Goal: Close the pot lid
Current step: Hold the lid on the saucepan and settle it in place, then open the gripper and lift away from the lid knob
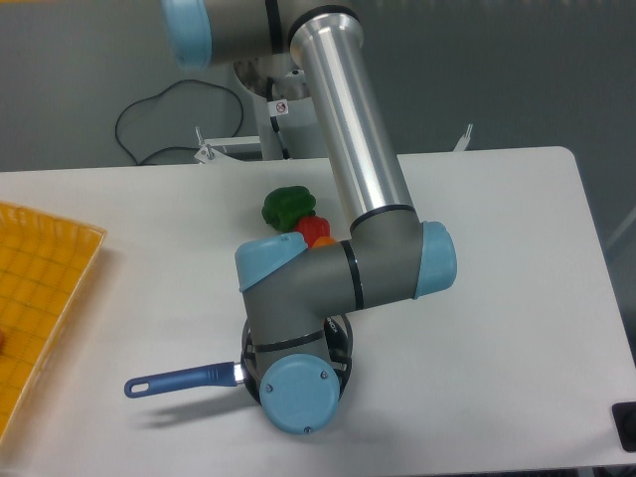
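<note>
The pot's long blue handle [179, 378] sticks out to the left on the white table. Only a thin arc of the dark pot [342, 350] shows around my wrist, which sits directly above it. My arm's wrist joints cover the gripper, so its fingers are out of view. The lid is hidden; I cannot tell whether it is on the pot or held.
A green pepper [287, 205] and a red vegetable [314, 229] lie just behind my arm. A yellow basket [40, 298] sits at the table's left edge. A black cable [149, 119] loops behind the table, and a dark object [626, 425] sits at the right edge.
</note>
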